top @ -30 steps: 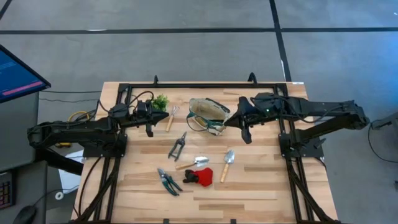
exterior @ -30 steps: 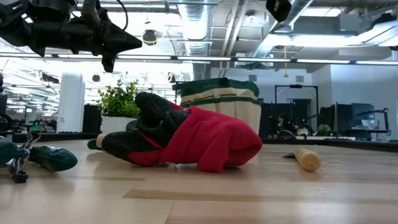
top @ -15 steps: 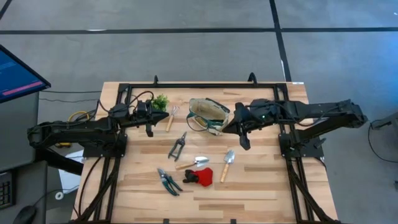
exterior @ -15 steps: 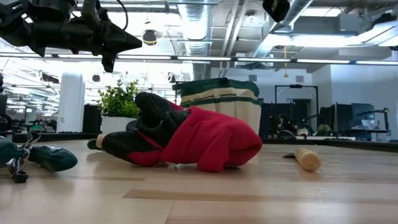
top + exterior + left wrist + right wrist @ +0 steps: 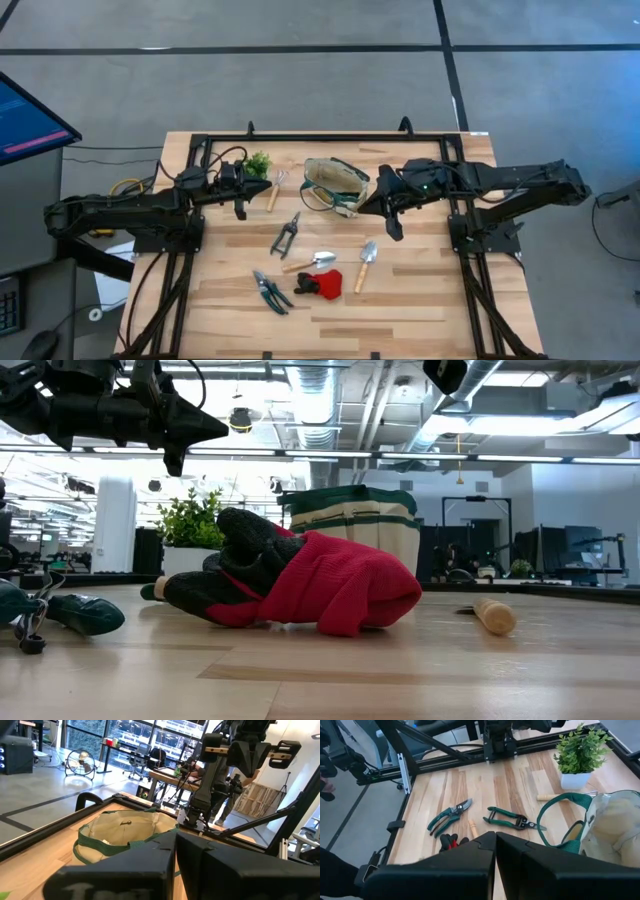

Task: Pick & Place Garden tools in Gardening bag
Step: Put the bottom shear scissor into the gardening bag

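Flanking the gardening bag (image 5: 335, 185): potted plant (image 5: 259, 162), shears (image 5: 286, 235).

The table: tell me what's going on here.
Nothing is being handled at this moment. The gardening bag lies near the back of the table, and the tools are out on the wood: two pairs of pruning shears, trowels, a small rake, and a red glove. The right hand hovers shut beside the bag, holding nothing. The left hand waits shut by the potted plant.
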`<action>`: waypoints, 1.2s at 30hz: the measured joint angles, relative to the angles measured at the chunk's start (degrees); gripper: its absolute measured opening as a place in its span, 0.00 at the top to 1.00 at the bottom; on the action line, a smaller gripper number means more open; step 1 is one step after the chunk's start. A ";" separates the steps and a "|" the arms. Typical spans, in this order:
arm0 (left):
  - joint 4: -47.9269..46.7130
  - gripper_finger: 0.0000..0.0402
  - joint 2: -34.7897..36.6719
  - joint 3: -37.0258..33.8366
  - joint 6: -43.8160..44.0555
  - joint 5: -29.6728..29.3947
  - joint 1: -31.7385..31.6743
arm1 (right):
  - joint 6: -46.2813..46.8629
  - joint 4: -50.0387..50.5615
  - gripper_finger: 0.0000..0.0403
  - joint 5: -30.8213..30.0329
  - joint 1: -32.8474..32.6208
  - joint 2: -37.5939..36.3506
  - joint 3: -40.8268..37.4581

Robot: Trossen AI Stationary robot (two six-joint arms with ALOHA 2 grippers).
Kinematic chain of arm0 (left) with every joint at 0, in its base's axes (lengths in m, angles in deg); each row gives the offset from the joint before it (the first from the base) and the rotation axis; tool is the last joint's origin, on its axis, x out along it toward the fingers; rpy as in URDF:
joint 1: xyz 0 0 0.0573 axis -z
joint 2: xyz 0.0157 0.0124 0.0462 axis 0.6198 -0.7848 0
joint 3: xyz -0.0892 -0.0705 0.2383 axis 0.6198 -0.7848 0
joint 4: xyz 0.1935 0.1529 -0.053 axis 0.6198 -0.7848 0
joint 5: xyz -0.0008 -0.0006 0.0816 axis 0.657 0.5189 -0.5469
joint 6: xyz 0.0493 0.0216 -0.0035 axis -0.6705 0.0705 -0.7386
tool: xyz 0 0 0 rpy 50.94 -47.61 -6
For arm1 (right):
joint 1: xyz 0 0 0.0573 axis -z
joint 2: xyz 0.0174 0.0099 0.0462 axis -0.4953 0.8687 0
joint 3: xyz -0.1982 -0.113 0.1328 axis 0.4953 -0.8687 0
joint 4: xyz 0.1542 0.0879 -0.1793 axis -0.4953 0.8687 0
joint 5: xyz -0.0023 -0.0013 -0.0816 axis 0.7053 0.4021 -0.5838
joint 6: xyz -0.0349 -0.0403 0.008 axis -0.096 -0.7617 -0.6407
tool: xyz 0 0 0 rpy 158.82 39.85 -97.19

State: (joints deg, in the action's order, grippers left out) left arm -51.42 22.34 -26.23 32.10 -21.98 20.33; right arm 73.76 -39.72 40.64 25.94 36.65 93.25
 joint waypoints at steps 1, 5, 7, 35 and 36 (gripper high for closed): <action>0.00 0.99 0.00 0.00 0.00 -0.02 -0.01 | 0.00 0.00 0.99 0.02 0.00 0.00 0.00; 0.02 0.99 0.00 0.00 0.00 0.00 0.01 | 0.00 0.02 0.99 0.02 0.00 0.00 0.00; 0.02 0.99 0.00 0.00 0.00 0.00 0.01 | 0.00 0.02 0.99 0.02 0.00 0.00 0.00; 3.18 0.99 -0.01 0.00 24.48 7.67 0.02 | 0.00 -3.66 0.99 0.01 0.02 0.00 0.00; 3.21 0.99 -0.02 0.00 24.47 7.67 0.02 | 0.00 -3.66 0.99 0.01 0.02 0.00 0.00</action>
State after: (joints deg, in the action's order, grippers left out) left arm -48.21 22.32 -26.23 56.58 -14.31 20.35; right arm 73.76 -43.38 40.65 25.96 36.65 93.25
